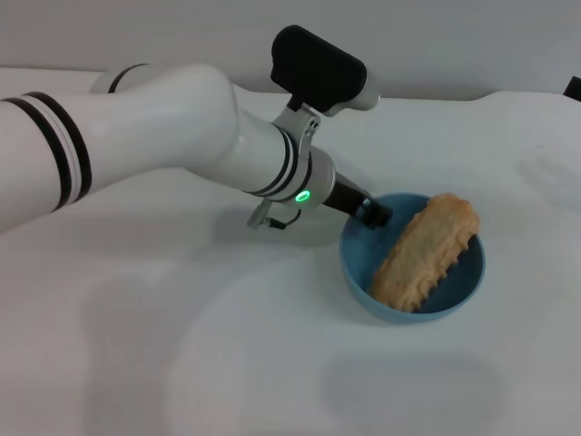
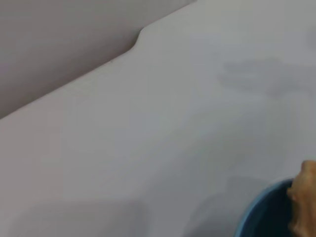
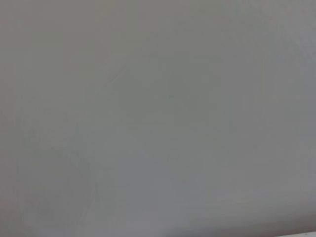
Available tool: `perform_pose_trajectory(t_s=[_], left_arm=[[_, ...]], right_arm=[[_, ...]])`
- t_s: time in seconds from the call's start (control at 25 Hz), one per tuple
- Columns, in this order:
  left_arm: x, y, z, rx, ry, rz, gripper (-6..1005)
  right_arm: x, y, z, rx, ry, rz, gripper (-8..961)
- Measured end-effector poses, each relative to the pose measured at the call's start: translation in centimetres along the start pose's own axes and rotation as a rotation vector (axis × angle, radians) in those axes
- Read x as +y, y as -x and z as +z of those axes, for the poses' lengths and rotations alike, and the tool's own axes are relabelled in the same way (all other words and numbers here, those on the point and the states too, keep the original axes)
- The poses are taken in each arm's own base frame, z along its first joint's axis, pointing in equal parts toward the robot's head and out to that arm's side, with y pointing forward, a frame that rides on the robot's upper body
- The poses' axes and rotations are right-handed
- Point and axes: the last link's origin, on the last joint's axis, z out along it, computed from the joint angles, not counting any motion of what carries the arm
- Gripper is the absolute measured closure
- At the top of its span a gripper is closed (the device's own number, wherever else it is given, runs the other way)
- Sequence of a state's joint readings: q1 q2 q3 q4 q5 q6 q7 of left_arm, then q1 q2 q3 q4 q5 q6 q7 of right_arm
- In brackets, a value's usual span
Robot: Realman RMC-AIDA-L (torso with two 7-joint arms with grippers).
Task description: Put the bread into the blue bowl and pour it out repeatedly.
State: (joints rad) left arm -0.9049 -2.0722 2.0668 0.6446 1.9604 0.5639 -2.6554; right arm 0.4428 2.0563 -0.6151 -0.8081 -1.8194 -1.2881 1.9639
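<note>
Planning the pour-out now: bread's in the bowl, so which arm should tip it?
Left. Its end effector is already at the blue bowl's near rim, beside the bread lying across it. The right arm is barely visible in the head view, so it is likely parked away.

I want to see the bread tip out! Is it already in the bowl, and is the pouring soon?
Yes, the bread already lies in the blue bowl, one end poking over the rim. The left tool is at the bowl's rim, seemingly letting go of it. The bowl sits flat on the white table, so the pouring is not yet done. The right arm is barely in sight.
</note>
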Motion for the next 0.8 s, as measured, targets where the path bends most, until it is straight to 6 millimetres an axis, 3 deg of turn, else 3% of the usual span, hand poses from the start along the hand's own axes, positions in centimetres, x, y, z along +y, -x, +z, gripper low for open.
perform_pose_trajectory(t_s=[0.36, 0.48, 0.64, 0.8], left_arm=[[-1.4, -2.1, -1.3, 0.101, -0.018, -0.061, 605], [-2.2, -3.0, -2.1, 0.148, -0.044, -0.057, 357], [-4.7, -4.0, -3.8, 0.317, -0.141, -0.114, 322], [-6.5, -2.9, -4.7, 0.532, -0.311, -0.134, 312]], right_arm=[[-1.2, -0.8, -0.1, -0.013, -0.065, -0.042, 451], [-1.4, -0.9, -0.3, -0.017, -0.080, -0.054, 451], [-2.3, -2.0, -0.4, -0.021, -0.126, -0.188, 451], [-3.3, -2.9, -0.1, -0.075, -0.189, -0.257, 451]])
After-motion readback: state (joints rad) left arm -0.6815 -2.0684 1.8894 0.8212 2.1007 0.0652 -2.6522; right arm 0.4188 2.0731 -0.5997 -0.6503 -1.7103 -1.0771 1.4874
